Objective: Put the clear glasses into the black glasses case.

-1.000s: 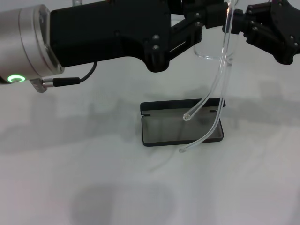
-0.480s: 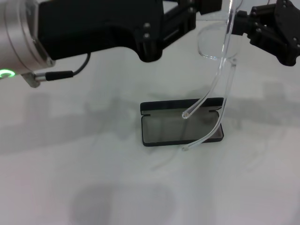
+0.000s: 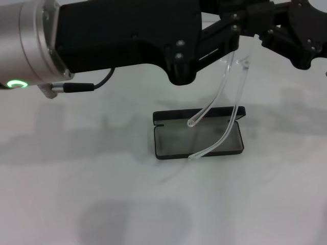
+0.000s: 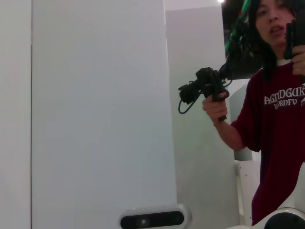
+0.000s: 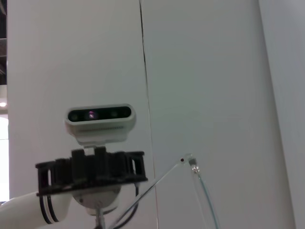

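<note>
Currently my left end effector [image 3: 231,26] and right end effector [image 3: 265,30] pinch the light, slippery, flexible transparent plastic glasses [image 3: 231,89] at the front; the open black rectangular case [image 3: 199,140] lies below.

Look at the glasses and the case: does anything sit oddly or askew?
Yes. The clear glasses hang in the air, arms unfolded and dangling over the open black glasses case, held up between the left gripper and right gripper, not lying inside.
</note>
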Available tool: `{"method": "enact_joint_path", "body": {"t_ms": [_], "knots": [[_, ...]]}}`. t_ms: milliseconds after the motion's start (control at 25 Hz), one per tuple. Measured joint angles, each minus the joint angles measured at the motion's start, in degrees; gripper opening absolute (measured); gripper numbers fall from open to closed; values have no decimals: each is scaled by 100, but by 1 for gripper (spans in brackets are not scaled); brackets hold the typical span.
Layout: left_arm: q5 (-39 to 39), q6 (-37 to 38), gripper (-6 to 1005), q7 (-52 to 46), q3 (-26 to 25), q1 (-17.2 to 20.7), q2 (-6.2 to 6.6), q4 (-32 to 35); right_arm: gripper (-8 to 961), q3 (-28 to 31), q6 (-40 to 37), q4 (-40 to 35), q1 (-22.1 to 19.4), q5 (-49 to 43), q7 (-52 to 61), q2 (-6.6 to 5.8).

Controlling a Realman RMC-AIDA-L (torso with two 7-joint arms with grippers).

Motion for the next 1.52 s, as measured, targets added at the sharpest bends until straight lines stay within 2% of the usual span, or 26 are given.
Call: {"method": "enact_joint_path", "body": {"t_ms": [800, 1520], "knots": [[31, -49, 80, 289, -135, -92, -1, -624, 38, -75, -292, 78, 153, 178, -58, 15], [14, -110, 80, 489, -135, -97, -10, -733, 38, -84, -297, 131, 188, 224, -58, 17]]}}
